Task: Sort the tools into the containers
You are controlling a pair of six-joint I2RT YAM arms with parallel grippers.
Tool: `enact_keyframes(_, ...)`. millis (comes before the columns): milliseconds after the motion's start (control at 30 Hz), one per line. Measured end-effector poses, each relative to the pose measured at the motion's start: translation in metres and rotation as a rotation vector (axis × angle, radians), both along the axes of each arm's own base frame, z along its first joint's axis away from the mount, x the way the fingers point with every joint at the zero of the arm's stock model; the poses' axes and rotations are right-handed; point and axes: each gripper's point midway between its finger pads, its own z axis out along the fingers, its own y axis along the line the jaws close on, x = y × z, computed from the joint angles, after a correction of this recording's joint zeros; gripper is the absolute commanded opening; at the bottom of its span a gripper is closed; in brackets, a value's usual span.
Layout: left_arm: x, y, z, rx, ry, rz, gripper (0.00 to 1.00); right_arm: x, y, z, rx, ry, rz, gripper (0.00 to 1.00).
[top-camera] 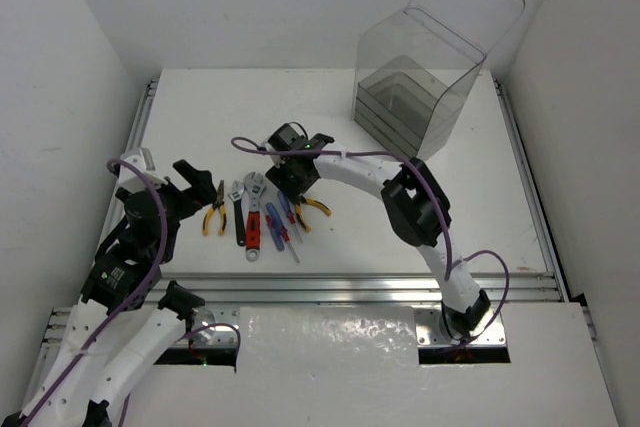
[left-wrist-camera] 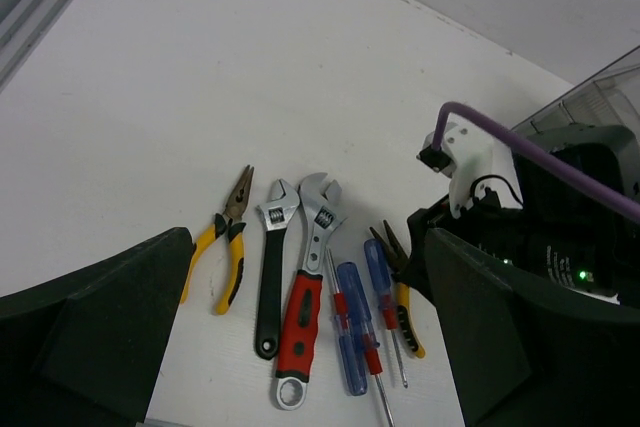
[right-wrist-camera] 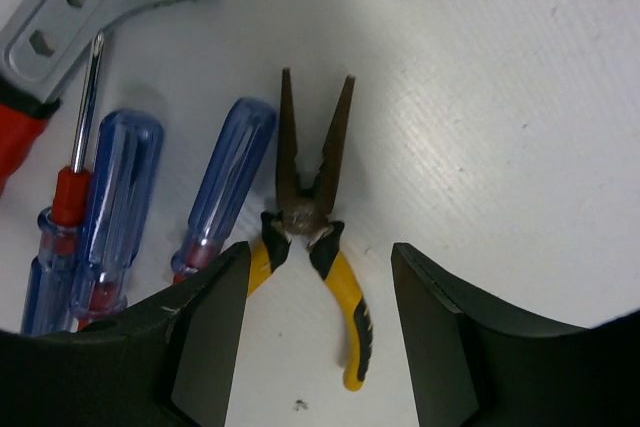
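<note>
The tools lie in a row on the white table. From the left they are yellow-handled pliers (top-camera: 214, 211), a black-handled wrench (top-camera: 238, 215), a red-handled wrench (top-camera: 253, 225), three blue and red screwdrivers (top-camera: 279, 223) and a second pair of yellow pliers (top-camera: 314, 207). My right gripper (top-camera: 293, 185) is open and low over these second pliers (right-wrist-camera: 322, 237), with one finger on each side of the handles, not touching them. My left gripper (top-camera: 198, 177) is open and empty, just left of the row. The clear box (top-camera: 425, 67) with stacked grey trays (top-camera: 392, 105) stands at the back right, its cover raised.
The left wrist view shows the left pliers (left-wrist-camera: 226, 245), black wrench (left-wrist-camera: 270, 272), red wrench (left-wrist-camera: 304, 309) and screwdrivers (left-wrist-camera: 352, 332) between my fingers, with the right arm (left-wrist-camera: 540, 207) at the right. Metal rails run along the table's near edge (top-camera: 340, 287) and left side.
</note>
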Motion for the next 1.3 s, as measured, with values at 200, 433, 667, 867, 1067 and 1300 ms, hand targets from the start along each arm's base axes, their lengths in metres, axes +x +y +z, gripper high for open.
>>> enact_keyframes(200, 0.000, -0.002, -0.001, 0.003, 0.005, -0.014, 1.00, 0.014, 0.005, -0.004, 0.018, 0.004, 0.020, 0.59)
enact_keyframes(433, 0.001, -0.003, -0.002, 0.010, 0.010, -0.020, 1.00, 0.012, 0.002, -0.015, -0.004, 0.023, 0.026, 0.61)
enact_keyframes(667, 0.002, -0.003, -0.004, 0.013, 0.019, -0.020, 1.00, 0.016, 0.004, 0.005, 0.019, -0.018, -0.038, 0.67)
enact_keyframes(867, 0.000, 0.005, 0.000, 0.008, 0.001, 0.020, 1.00, 0.020, 0.029, 0.053, 0.125, -0.066, -0.156, 0.72)
enact_keyframes(1067, -0.009, 0.020, 0.010, -0.015, -0.053, 0.091, 1.00, 0.011, 0.081, 0.098, 0.275, -0.121, -0.304, 0.63)
enact_keyframes(1300, -0.013, 0.024, 0.014, -0.024, -0.077, 0.108, 1.00, -0.026, 0.115, 0.055, 0.265, -0.050, -0.354, 0.53)
